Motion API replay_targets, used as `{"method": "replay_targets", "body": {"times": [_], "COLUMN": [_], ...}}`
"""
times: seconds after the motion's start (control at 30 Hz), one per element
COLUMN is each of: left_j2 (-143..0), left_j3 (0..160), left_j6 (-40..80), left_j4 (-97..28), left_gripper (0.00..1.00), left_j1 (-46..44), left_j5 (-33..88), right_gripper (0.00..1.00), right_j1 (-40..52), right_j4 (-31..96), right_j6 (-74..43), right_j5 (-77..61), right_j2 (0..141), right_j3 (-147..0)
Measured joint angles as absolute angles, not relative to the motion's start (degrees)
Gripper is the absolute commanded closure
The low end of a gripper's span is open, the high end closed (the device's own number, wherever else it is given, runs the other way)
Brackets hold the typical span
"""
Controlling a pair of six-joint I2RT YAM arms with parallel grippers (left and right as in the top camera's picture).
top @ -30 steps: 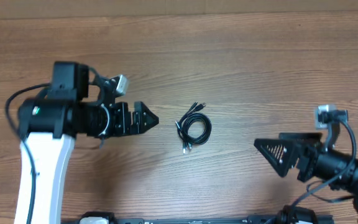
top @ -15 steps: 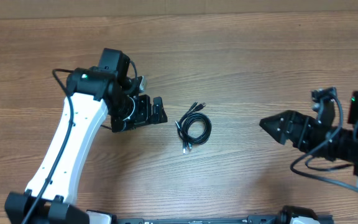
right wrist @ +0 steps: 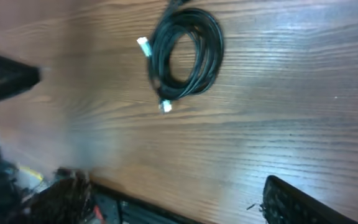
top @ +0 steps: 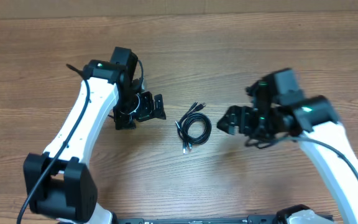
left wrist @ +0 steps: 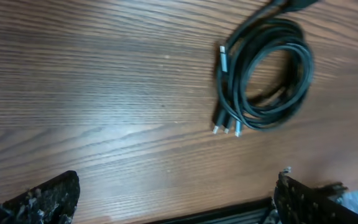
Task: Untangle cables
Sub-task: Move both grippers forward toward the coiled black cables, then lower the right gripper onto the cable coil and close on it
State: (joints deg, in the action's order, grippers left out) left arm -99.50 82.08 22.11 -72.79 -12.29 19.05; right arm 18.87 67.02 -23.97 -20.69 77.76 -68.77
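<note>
Overhead, I see the coil of thin black cables with silver-tipped plugs (top: 193, 129) on the wooden table (top: 229, 50), between my left hand (top: 158, 109) and right hand (top: 227, 121). Both hands are spread open and empty. I judge this the approach; next I should grip the coil's right side with my right hand. Nothing lies between either hand and the coil.

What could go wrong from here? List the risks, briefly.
1. The cables lie in one tight coil, so a pinch may catch several strands and lift the whole bundle instead of separating it.
2. The left gripper and right gripper, both open, flank the coil; reaching in together, they could collide.
</note>
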Motion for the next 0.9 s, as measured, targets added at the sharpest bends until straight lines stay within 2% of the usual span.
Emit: {"method": "replay_targets", "body": {"times": [0.1,0.2,0.3,0.33,0.37,0.4,0.6,0.77,0.9], "left_j2": [-100.97,-101.86,-102.21,-102.3,-102.35,-102.37,-102.37,-102.37,-102.37], "left_j3": [82.11,82.11,82.11,82.11,82.11,82.11,82.13,82.13,82.13], "left_j6": [22.2,22.2,22.2,22.2,22.2,22.2,22.2,22.2,22.2], "left_j4": [-73.34,-73.56,-73.63,-73.63,-73.56,-73.47,-73.23,-73.08,-73.03], "left_gripper": [0.01,0.0,0.0,0.01,0.01,0.0,0.0,0.0,0.0], "left_j1": [-12.29,-12.29,-12.29,-12.29,-12.29,-12.29,-12.29,-12.29,-12.29], "left_j5": [18.13,17.67,17.34,17.32,17.3,17.28,17.08,17.08,17.08], "right_gripper": [0.22,0.33,0.5,0.53,0.61,0.64,0.59,0.56,0.57], "right_j1": [21.98,23.88,24.82,24.86,24.91,24.88,24.91,24.91,25.39], "right_j4": [64.2,60.01,57.6,57.36,56.86,56.14,51.05,50.98,50.06], "right_j6": [-28.97,-32.29,-34.89,-35.66,-36.45,-37.17,-38.76,-38.79,-38.85], "right_j5": [-15.31,-12.45,-11.09,-10.74,-10.61,-10.68,-15.25,-16.53,-16.19], "right_j2": [81.87,86.11,90.7,92.53,94.17,95.81,104.05,104.38,104.38], "right_j3": [-68.77,-68.75,-68.75,-68.77,-68.75,-68.75,-68.64,-68.6,-67.92]}}
